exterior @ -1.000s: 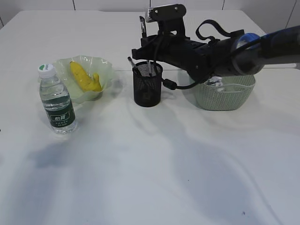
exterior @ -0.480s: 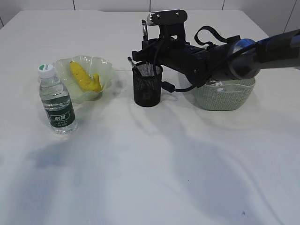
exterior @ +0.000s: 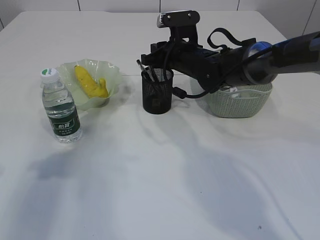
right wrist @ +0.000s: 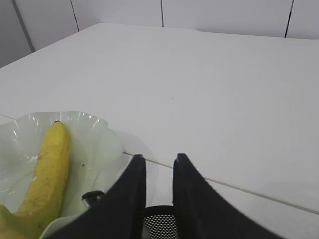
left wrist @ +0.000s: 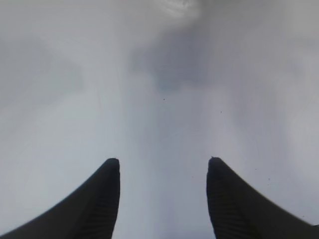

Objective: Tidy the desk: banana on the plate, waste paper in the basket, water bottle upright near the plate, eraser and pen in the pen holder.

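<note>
The black mesh pen holder (exterior: 157, 92) stands mid-table with pens (exterior: 149, 74) sticking up in it. My right gripper (exterior: 146, 56) hovers just above its rim, jaws a little apart and empty. In the right wrist view the gripper (right wrist: 159, 158) is over the holder's rim (right wrist: 160, 221), with a pen end (right wrist: 92, 197) to its left. The banana (exterior: 90, 82) lies on the pale green plate (exterior: 114, 75). The water bottle (exterior: 61, 107) stands upright next to the plate. Waste paper (exterior: 230, 90) lies in the basket (exterior: 240, 102). No eraser shows. My left gripper (left wrist: 163, 160) is open over bare table.
The right arm (exterior: 235, 62) stretches from the right edge over the basket to the holder. The banana (right wrist: 47, 174) and plate (right wrist: 97, 144) lie left of the right gripper. The left arm is out of the exterior view.
The thin dark pen that stood up from my right gripper has dropped out of sight into the holder. The gripper has eased slightly lower; the left arm has not visibly moved.
</note>
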Robot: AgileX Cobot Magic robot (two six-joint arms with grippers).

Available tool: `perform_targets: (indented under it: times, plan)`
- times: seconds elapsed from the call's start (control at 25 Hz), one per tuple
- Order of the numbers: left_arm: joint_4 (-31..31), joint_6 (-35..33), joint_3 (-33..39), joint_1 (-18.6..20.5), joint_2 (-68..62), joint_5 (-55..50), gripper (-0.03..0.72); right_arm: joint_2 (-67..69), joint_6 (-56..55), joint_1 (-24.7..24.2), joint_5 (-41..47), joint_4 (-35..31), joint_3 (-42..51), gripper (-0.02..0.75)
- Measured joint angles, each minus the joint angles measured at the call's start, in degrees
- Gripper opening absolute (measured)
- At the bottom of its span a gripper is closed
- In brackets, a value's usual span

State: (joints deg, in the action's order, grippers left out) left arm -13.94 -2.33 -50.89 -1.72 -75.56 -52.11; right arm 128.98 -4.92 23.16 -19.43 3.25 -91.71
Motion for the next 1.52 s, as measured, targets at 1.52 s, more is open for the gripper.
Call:
perform_targets:
  times: [1.52]
  plan:
    - [2.7,0.0,0.0,0.0,0.0,6.1,0.395,-29.8,8.1,-5.1,78.4,8.6,0.0,0.165]
